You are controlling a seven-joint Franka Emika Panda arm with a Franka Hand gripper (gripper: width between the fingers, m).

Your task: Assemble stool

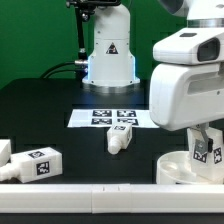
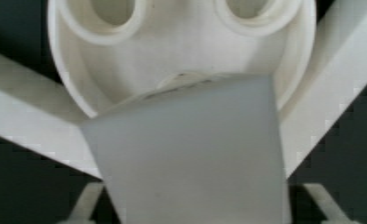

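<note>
My gripper [image 1: 206,148] is shut on a white stool leg [image 1: 205,152] with a square tag, held upright over the round white seat disc [image 1: 178,168] at the exterior view's right front. In the wrist view the leg [image 2: 189,150] fills the middle between my fingers [image 2: 86,200], and its far end reaches the seat disc [image 2: 180,50], which shows two round holes. I cannot tell whether the leg touches the disc. Another leg [image 1: 120,138] lies on the table's middle. One more lies at the exterior view's left, beside a white piece [image 1: 3,152] cut by the edge.
The marker board [image 1: 105,117] lies flat behind the middle leg. The robot's base [image 1: 108,55] stands at the back. A white rail [image 1: 80,186] runs along the table's front edge. The arm's large white body [image 1: 190,80] hangs over the right side.
</note>
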